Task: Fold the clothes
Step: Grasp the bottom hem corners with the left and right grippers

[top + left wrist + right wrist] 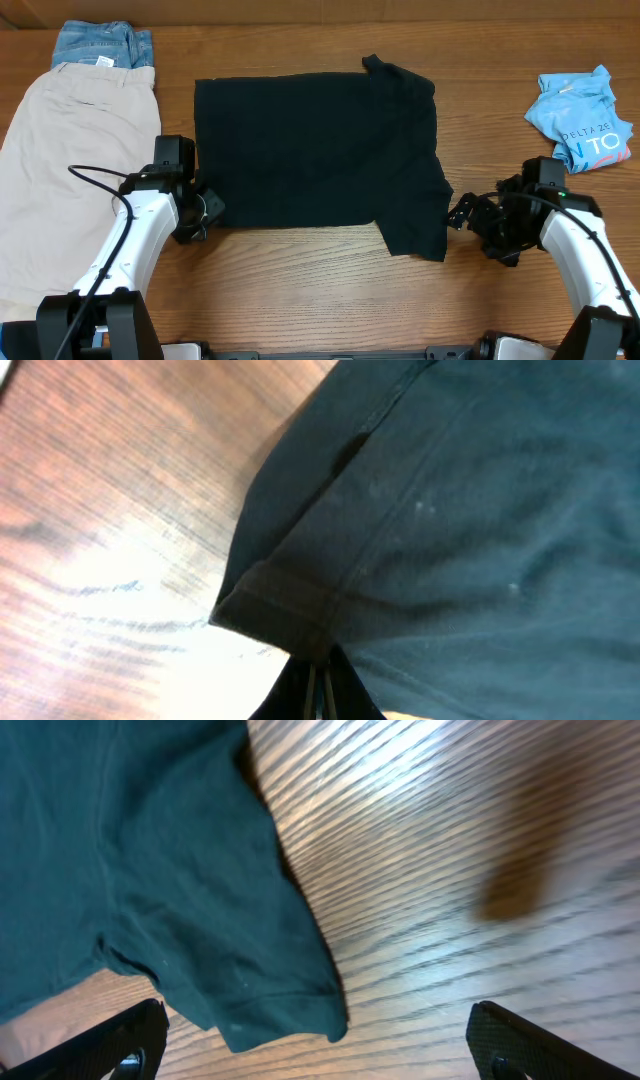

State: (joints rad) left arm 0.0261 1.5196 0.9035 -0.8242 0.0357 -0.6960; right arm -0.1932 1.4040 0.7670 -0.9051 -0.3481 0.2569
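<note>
- Lying spread flat across the middle of the worktop (300, 275), the black T-shirt (315, 150) is the largest thing in reach; one sleeve (420, 230) hangs toward the near right.
- Beige shorts (70, 170) are laid out along the left side, only a little apart from the shirt, with the left arm reaching in between them.
- Blue denim (100, 45) sits at the far left corner, its near edge tucked under the far end of the shorts.
- A light-blue printed tee (582, 120) lies crumpled at the far right, apart from the shirt and just beyond the right arm.
- Nothing lies on top of the black shirt, and the wood between it and each arm is bare.
- The left end effector (205, 210) is at the shirt's near-left corner. In the left wrist view its fingers (318, 695) are pressed together, pinching the stitched hem at that corner, with the fabric bunched slightly just ahead of them.
- The right end effector (462, 212) is just beside the near-right sleeve, its jaws spread wide. In the right wrist view the two fingers (110, 1045) stand at opposite edges of the picture, with the sleeve's hem between them. They grip nothing, and I cannot tell whether either finger touches the cloth.
</note>
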